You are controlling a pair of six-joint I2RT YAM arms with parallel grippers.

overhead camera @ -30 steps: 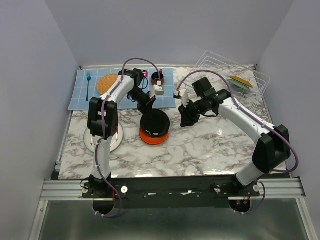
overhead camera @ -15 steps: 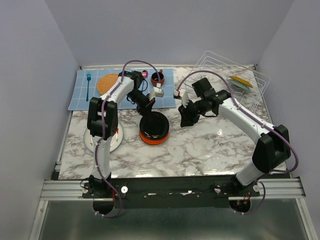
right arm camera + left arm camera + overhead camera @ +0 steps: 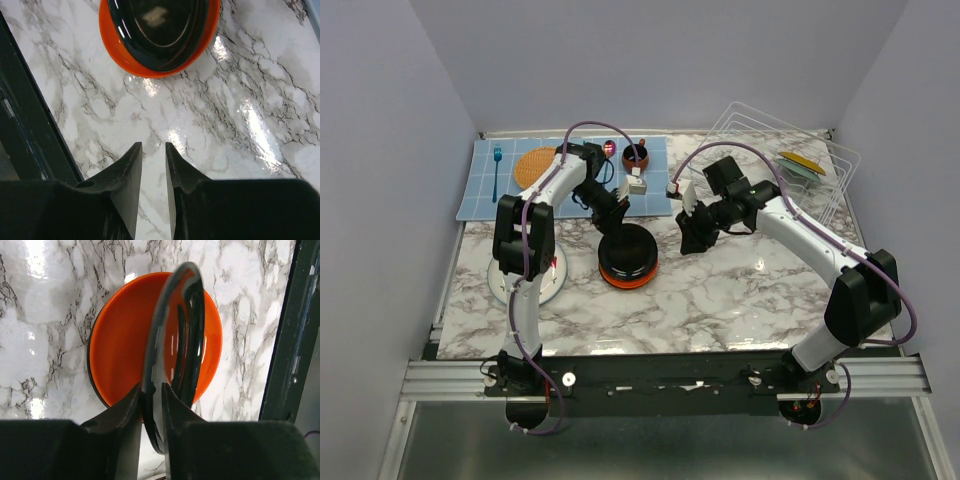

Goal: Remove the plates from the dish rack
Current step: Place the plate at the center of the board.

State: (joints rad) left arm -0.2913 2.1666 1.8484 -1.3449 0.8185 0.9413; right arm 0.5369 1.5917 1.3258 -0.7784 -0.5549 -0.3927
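A glossy black plate (image 3: pixel 628 245) leans tilted on an orange-red plate (image 3: pixel 624 279) at the middle of the marble table. In the left wrist view the black plate (image 3: pixel 192 330) stands edge-on over the orange-red plate (image 3: pixel 125 335). My left gripper (image 3: pixel 151 395) (image 3: pixel 616 222) straddles its near rim, jaws a little wider than the rim. My right gripper (image 3: pixel 692 240) (image 3: pixel 154 147) hangs open and empty just right of the stack, over bare marble. The white wire dish rack (image 3: pixel 770 128) at the back right holds a mustard-yellow plate (image 3: pixel 803 162). A white plate (image 3: pixel 510 283) lies by the left arm's base.
A blue mat (image 3: pixel 480 195) at the back left carries an orange woven disc (image 3: pixel 533 166), a teal fork (image 3: pixel 497 168) and a small dark bowl (image 3: pixel 635 155). Walls close in the back and both sides.
The left gripper's jaws have parted slightly around the black plate's rim. The black plate rests on the orange-red one. The right arm has not moved.
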